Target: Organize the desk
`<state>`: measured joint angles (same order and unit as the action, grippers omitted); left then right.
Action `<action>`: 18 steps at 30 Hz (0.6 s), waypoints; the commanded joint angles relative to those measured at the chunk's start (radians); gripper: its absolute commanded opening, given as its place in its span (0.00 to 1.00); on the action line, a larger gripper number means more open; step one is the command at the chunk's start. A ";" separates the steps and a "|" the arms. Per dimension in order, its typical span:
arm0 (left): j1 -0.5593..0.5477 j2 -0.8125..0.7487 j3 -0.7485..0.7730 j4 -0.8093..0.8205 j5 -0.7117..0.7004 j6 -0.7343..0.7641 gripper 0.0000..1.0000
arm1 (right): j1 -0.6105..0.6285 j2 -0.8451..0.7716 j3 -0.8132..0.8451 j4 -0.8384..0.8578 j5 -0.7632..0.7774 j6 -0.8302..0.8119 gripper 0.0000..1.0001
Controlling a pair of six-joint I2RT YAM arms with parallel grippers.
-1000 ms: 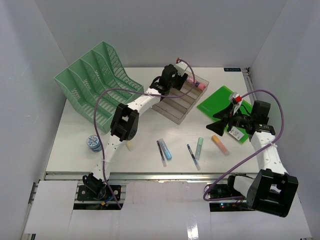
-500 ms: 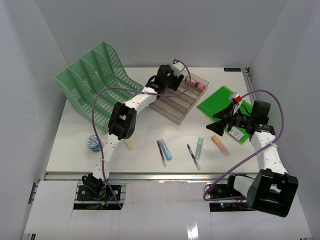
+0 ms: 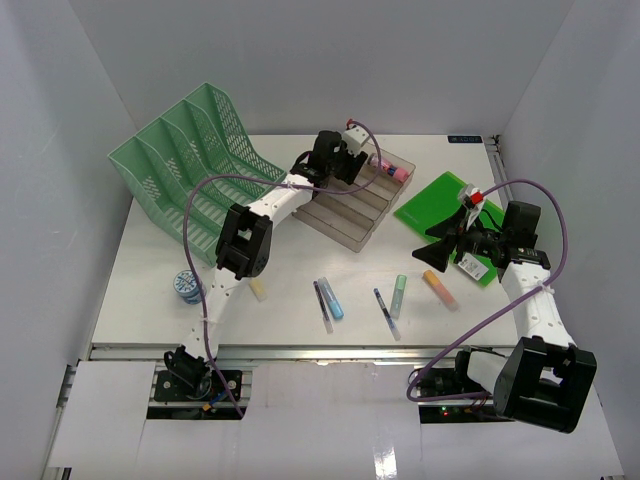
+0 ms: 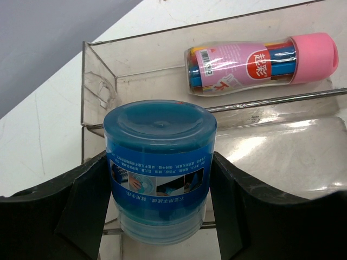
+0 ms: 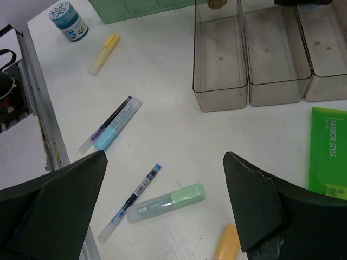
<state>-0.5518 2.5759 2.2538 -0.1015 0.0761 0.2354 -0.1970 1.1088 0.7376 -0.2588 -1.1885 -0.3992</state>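
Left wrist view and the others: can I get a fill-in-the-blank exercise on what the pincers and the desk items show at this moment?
The left pincer is shut on a round ___ jar.
The pen tube lying in the clear tray has a ___ cap.
The right pincer stands ___ above the desk, holding nothing.
The colour of the notebook is ___.
Missing words: blue; pink; open; green.

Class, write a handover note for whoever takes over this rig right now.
Left tool: shut on the blue tub, at the clear tiered tray.
Right tool: open, empty, above the desk.
Done: pink-capped marker tube lies in the tray.
To do: set the tub down. The yellow highlighter, green highlighter, blue highlighter, pen, small patterned tub and green notebook lie loose on the desk.
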 commanded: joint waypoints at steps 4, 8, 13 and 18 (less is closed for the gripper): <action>0.006 -0.131 -0.045 -0.083 0.042 -0.018 0.00 | -0.007 0.004 0.005 0.027 -0.023 0.005 0.94; 0.006 -0.158 -0.065 -0.098 0.040 -0.020 0.00 | -0.006 0.005 0.005 0.028 -0.023 0.005 0.94; 0.005 -0.187 -0.070 -0.110 0.022 -0.021 0.00 | -0.007 0.005 0.003 0.028 -0.022 0.005 0.94; 0.006 -0.202 -0.042 -0.130 0.007 -0.056 0.01 | -0.007 0.006 0.003 0.027 -0.023 0.003 0.94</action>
<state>-0.5518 2.5009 2.1864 -0.2090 0.0899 0.2121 -0.1974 1.1091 0.7376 -0.2588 -1.1885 -0.3992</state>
